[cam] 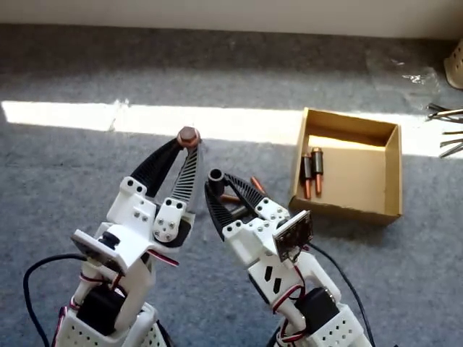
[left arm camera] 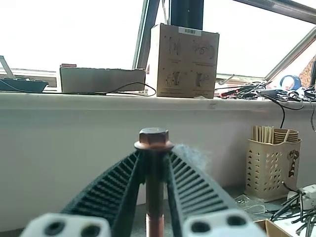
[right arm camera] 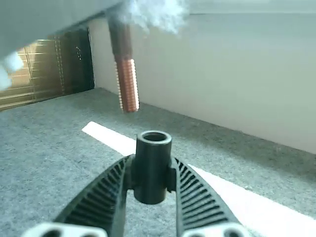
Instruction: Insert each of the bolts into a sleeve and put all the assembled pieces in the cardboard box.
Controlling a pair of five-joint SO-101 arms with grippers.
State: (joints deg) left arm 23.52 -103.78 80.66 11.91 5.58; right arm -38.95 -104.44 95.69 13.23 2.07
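**Left arm.** In the high view, the left arm's fingers [cam: 163, 166] [left arm camera: 116, 190] are closed on a copper-coloured bolt [cam: 188, 136] [left arm camera: 153, 140]. They grip the shank just below the flange. The hex head stands clear of the fingertips.

**Right arm.** The right arm's fingers [cam: 242, 189] [right arm camera: 106, 190] are closed on a black sleeve [cam: 215, 176] [right arm camera: 153, 163]. We see its open bore facing up. In the high view the bolt head sits at 10 o'clock from the sleeve, close by. In the right wrist view the threaded end of the bolt hangs near the sleeve mouth, apart from it and not entered.

**Cardboard box.** The cardboard box [cam: 340, 208] rests on the grey counter [cam: 72, 166] at 3 o'clock from the sleeve. Two assembled pieces [cam: 307, 168] lie side by side inside it, near its 9 o'clock wall.

**Loose parts.** Copper pieces [cam: 258, 184] lie on the counter under the right arm; they appear to be further bolts, but the arm partly hides them.
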